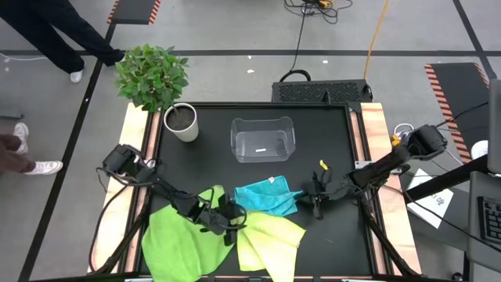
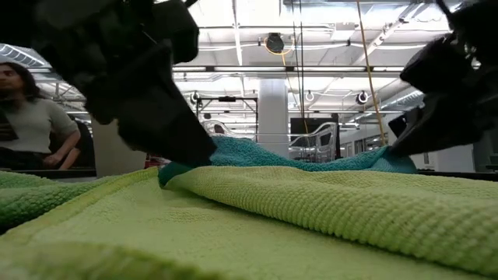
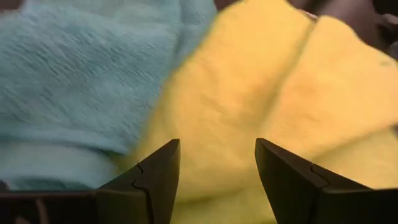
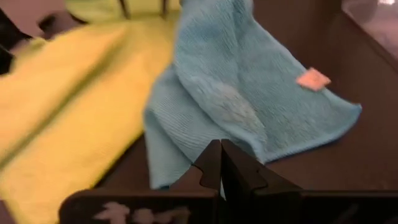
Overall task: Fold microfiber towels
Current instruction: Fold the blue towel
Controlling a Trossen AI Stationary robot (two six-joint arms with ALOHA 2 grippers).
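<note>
Three microfiber towels lie crumpled at the table's near side. The bright green one (image 1: pixel 184 243) is at the left and the pale yellow-green one (image 1: pixel 270 239) beside it. The turquoise one (image 1: pixel 266 196) lies behind them, its near edge on the yellow-green towel (image 3: pixel 249 93). My left gripper (image 1: pixel 231 223) is open and slants down over the seam where the yellow-green towel meets the turquoise towel (image 3: pixel 74 74). My right gripper (image 1: pixel 317 200) is shut, just right of the turquoise towel (image 4: pixel 249 93), pointing at it. I cannot tell whether either gripper touches cloth.
A clear plastic bin (image 1: pixel 262 139) stands at the table's far middle. A potted plant in a white pot (image 1: pixel 180 121) is at the far left corner. Bare black tabletop (image 1: pixel 337 157) lies between the bin and my right arm. A person (image 2: pixel 27 117) sits beyond the table.
</note>
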